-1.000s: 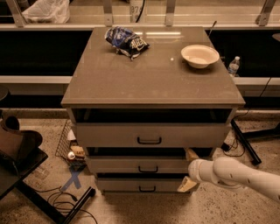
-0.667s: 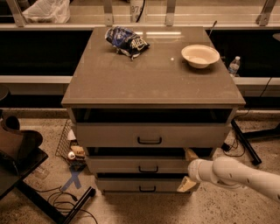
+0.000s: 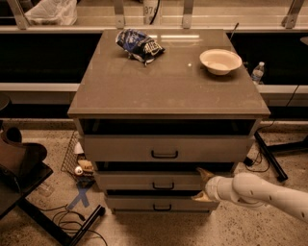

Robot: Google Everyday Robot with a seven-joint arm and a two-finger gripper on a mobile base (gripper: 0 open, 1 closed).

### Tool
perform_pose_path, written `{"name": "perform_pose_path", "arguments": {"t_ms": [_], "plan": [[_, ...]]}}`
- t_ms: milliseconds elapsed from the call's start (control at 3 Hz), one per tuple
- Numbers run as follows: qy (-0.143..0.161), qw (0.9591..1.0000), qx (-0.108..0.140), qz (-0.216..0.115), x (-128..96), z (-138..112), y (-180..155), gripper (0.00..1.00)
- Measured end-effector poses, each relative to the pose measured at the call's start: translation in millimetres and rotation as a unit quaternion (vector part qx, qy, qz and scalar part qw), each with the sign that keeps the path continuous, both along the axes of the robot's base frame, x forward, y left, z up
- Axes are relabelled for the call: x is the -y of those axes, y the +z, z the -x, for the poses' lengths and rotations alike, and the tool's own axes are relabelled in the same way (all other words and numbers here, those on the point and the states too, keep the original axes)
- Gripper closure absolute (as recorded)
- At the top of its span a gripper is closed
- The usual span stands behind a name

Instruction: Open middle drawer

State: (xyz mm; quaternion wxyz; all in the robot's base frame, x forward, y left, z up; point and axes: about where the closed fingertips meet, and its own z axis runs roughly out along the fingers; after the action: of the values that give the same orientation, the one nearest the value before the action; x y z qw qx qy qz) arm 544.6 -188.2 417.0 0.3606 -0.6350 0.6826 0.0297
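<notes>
A speckled stone floor (image 3: 120, 233) runs under a long shelf wall with metal rails across the top of the frame, where a crumpled white plastic bag (image 3: 50, 12) sits at the upper left. At the lower left edge stands a dark brown and black piece of furniture (image 3: 19, 166). Just right of it a tilted wire basket (image 3: 76, 153) leans by the cabinet's corner, above a blue tape cross (image 3: 81, 196) stuck to the floor. The centre is filled by a grey-brown cabinet with a flat, bare-edged top (image 3: 168, 91). On its far left part lies a crumpled blue snack bag (image 3: 139, 44). Below the top is the tall-fronted upper drawer (image 3: 120, 148), with a dark gap above it. Under that sits the middle drawer (image 3: 130, 181), a low grey-beige front with a small black bar handle (image 3: 162, 185) at centre, a thin dark gap showing over its upper edge and none of its inside in view. The narrowest, lowest drawer front (image 3: 134, 202) lies beneath. A round white bowl (image 3: 220, 61) rests on the top's far right. The pale two-finger gripper (image 3: 202, 185) is at the right end of the middle drawer, its tan fingers (image 3: 205, 173) spread, one above and one below that front. Whether they touch it I cannot tell. The white arm (image 3: 267, 194) leads off to the lower right, and a clear plastic bottle (image 3: 258, 73) stands at the right edge.
</notes>
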Motion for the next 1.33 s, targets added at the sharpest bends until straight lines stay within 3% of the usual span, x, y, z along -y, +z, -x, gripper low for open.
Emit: {"name": "perform_pose_path", "arguments": {"t_ms": [667, 1000, 1333], "plan": [[0.0, 1.0, -0.002, -0.001, -1.3, 3.0, -0.6, 0.88], [0.0, 1.0, -0.002, -0.001, -1.3, 3.1, 1.4, 1.0], [0.0, 1.0, -0.002, -0.002, -1.3, 3.2, 3.6, 1.0]]}}
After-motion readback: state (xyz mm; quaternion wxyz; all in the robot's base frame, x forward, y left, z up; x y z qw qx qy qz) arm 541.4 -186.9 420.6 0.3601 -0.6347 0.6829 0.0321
